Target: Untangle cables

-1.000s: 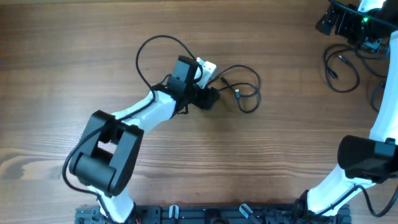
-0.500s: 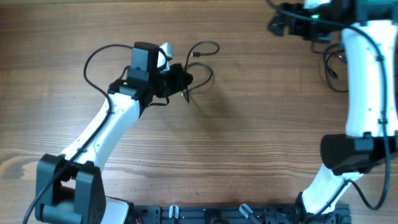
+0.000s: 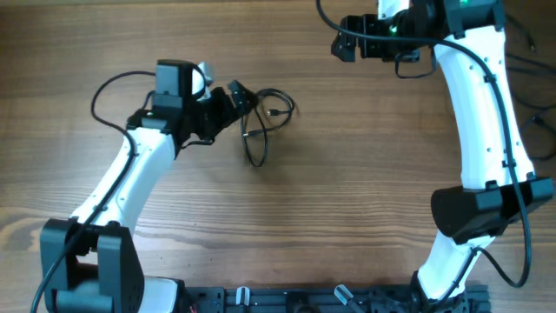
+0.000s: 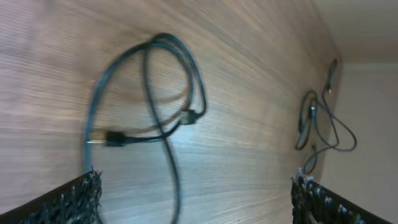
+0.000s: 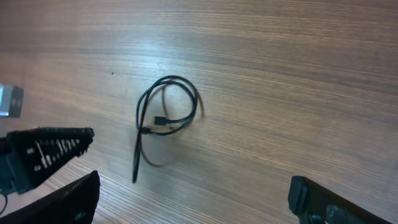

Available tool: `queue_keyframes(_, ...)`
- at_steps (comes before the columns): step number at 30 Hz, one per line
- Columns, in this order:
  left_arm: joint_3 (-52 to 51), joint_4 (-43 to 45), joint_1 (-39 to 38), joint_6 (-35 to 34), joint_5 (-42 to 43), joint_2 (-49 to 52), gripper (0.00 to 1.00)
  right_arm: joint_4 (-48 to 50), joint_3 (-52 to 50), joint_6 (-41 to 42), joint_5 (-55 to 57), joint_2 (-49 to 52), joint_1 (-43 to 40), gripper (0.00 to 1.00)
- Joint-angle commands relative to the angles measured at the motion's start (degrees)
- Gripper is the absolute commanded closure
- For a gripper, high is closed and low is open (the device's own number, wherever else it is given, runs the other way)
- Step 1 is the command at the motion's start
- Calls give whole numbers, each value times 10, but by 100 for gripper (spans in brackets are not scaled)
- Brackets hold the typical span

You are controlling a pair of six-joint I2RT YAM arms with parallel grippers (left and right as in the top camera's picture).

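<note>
Left arm has dragged the thin black looped cable [image 3: 250, 130] leftward; it lies alone on the wooden table [image 3: 347, 200]. Left gripper [image 3: 239, 94] sits just beside it, fingers spread, nothing held. Right gripper [image 3: 339, 43] is likewise wide and empty. One cord looks freed; another black tangled bunch [image 4: 303, 121] waits.

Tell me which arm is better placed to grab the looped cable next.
Left. The left gripper, open, sits right beside the looped cable, left of centre in its wrist view; the right gripper is farther off.

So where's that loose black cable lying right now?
In the overhead view, the cable lies looped on the table, upper middle, just beyond the left gripper.
</note>
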Motion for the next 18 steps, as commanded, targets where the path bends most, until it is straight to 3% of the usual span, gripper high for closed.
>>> queue_keyframes(1, -2, -35, 39, 44, -37, -10, 0, -1, 0, -8, -7, 14, 27, 1)
queue_keyframes(7, -2, -119, 113, 44, -147, -8, 0, -28, 0, -8, -6, 76, 106, 9)
queue_keyframes(13, -2, -122, 162, 47, -203, -4, 0, -30, 0, 15, 4, 147, 175, 13)
queue_keyframes(16, -2, -122, 194, 49, -203, -4, 0, -30, 0, 18, 5, 176, 202, 28)
queue_keyframes(18, -2, -126, 208, 49, -204, -4, 0, -29, 0, 20, 4, 195, 217, 32)
